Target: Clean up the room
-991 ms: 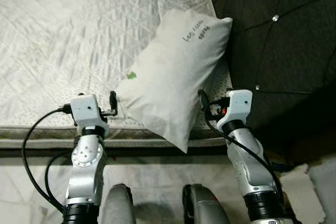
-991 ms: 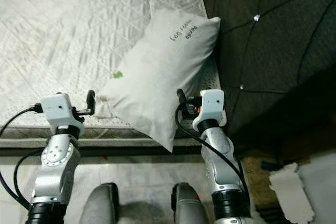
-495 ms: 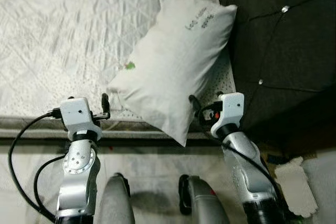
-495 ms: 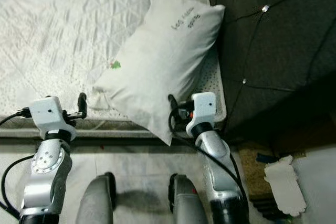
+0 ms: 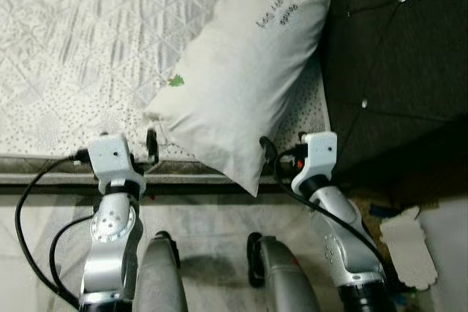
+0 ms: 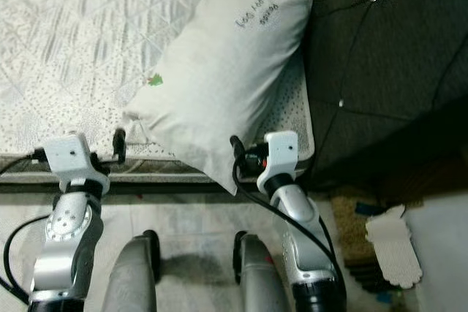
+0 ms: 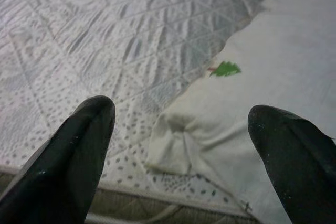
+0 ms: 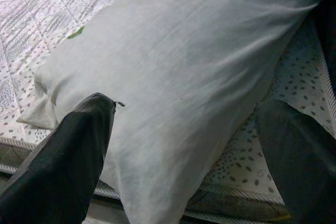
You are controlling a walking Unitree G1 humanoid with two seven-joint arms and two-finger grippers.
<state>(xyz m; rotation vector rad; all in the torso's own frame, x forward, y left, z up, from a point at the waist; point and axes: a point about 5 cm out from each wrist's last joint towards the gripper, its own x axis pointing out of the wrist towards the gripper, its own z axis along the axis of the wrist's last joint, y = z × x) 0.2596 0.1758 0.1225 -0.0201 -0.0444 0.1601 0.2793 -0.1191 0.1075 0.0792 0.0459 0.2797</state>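
On the left, the quilted white mattress (image 5: 88,42) with its diamond stitching and speckled border stretches across the bed. The left gripper (image 7: 184,145) hovers at the mattress edge, its black fingers (image 7: 79,150) spread wide apart and holding nothing, pointed at the knotted near corner of the pillow. That soft white rectangular pillow (image 5: 241,85) lies slantwise on the mattress near the bed's right side, plump and faintly creased, with a small green leaf mark (image 5: 175,81) on its left flank and dark handwriting (image 5: 276,18) near its far corner; its lowest corner hangs past the mattress edge. The right gripper (image 8: 184,150) sits at that overhanging part, fingers open, one at each side of the pillow's lower end, not clamped. Further right stands the dark tufted headboard (image 5: 395,49), and white crumpled paper (image 5: 406,245) lies on the floor
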